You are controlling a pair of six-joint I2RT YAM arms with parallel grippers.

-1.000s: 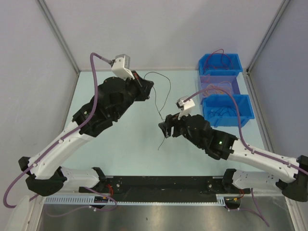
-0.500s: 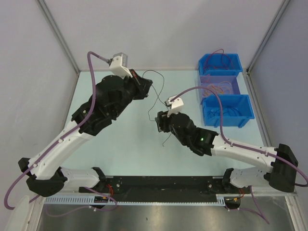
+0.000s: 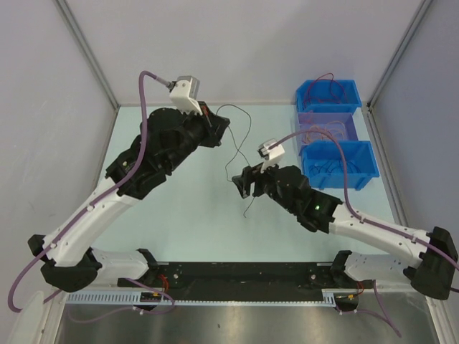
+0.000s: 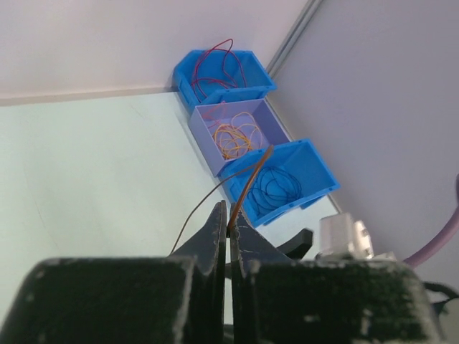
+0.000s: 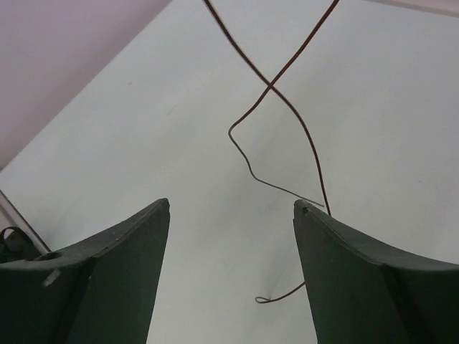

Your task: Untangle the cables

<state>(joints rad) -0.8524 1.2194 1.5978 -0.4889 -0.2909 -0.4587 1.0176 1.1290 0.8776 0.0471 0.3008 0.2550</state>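
Cables (image 4: 233,140) sorted by colour fill bins (image 3: 362,180) at worktop (image 3: 186,208) far-right corner; left gripper (image 4: 229,223) pinches crossed dark strands (image 5: 269,87), right gripper (image 5: 233,208) open beside them: untangling unfinished.

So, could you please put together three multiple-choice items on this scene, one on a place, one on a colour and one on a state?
1. Where do the three bins stand? A) near left corner B) far right of the table C) table centre
2. What colour are the cables in the lavender middle bin? A) orange B) green C) white
3. How is the left claw? A) wide open B) shut on nothing C) shut on a thin dark-red cable
Answers: 1 B, they sit at the far right in the top view; 2 A, orange loops fill it; 3 C, the cable leaves its closed jaws.
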